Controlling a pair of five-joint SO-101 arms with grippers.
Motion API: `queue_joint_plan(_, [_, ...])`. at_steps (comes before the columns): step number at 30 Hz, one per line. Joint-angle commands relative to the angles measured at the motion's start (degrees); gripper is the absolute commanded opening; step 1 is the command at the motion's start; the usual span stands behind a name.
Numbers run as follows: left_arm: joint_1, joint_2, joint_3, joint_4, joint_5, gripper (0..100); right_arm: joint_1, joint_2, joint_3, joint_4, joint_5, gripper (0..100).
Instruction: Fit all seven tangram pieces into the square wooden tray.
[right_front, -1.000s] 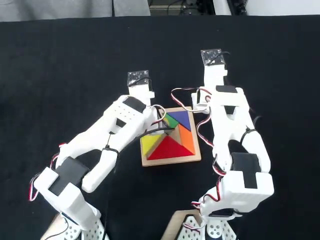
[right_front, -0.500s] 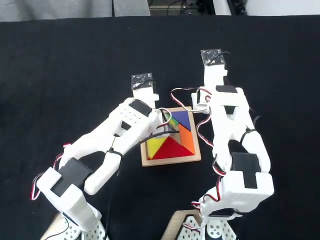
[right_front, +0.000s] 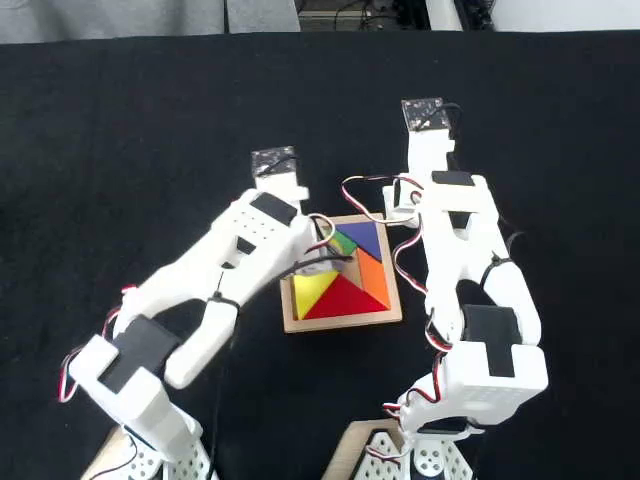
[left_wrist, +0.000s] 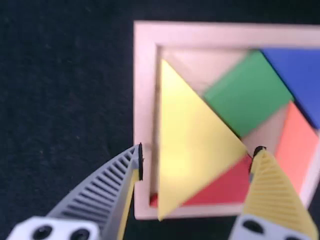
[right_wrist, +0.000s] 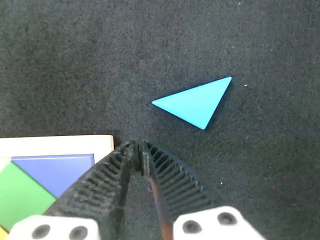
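Observation:
The square wooden tray (right_front: 343, 320) lies in the middle of the black table. It holds a yellow triangle (right_front: 311, 290), a red triangle (right_front: 345, 298), an orange piece (right_front: 374, 277), a blue piece (right_front: 362, 238) and a green square (right_front: 344, 244). My left gripper (left_wrist: 197, 160) hangs open over the tray (left_wrist: 145, 75), one finger on each side of the yellow triangle (left_wrist: 192, 145). That triangle lies slanted, with one tip over the rim. My right gripper (right_wrist: 141, 150) is shut on nothing, just past the tray's corner (right_wrist: 60, 144). A cyan triangle (right_wrist: 195, 102) lies on the cloth beyond it.
Black cloth (right_front: 120, 120) covers the whole table, with bare room to the left, right and far side of the tray. The right arm (right_front: 455, 240) stands close along the tray's right edge. The left arm (right_front: 230, 260) slants in over its left edge.
The left arm has barely moved over the tray, but its gripper has opened wider. The yellow piece is still in the tray. The right arm has kept still.

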Motion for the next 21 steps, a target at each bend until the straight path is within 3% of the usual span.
queue_joint_plan(1, [3.8,-6.1,-4.4,3.9,-3.2,34,1.1,-0.4,-4.8,0.4,0.5,1.1])
queue_joint_plan(12, [13.8,-7.1,-1.6,3.6,-7.9,34,7.0,-0.3,-7.5,0.5,-3.9,1.1])
queue_joint_plan(21, [9.2,-7.1,3.8,-3.8,-7.6,35,7.7,-0.4,-7.6,0.6,-4.3,1.1])
